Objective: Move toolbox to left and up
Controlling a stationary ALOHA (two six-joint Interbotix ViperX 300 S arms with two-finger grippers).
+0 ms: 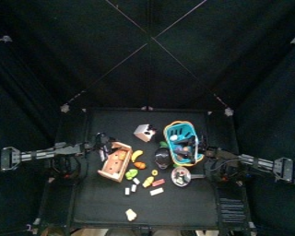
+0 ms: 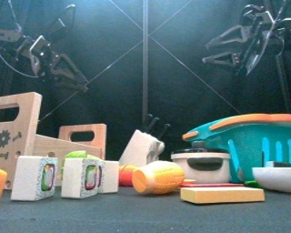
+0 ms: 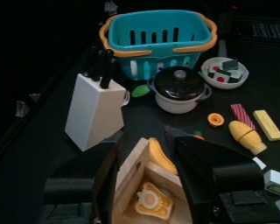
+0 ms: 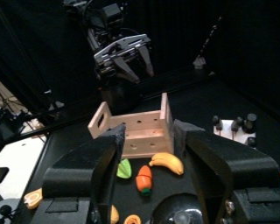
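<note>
I see the toolbox (image 1: 115, 162) on the bench's (image 1: 100, 207) left side, under my left end effector (image 4: 127, 63), whose jaws hang spread and empty above it. The right end effector (image 4: 145, 175) also stands open, holding nothing. I judge the box light, stiff wood, best taken by its raised end wall. Toy food (image 1: 137, 167), the knife block (image 3: 94, 107) and basket (image 1: 181, 138) crowd its right flank.
</note>
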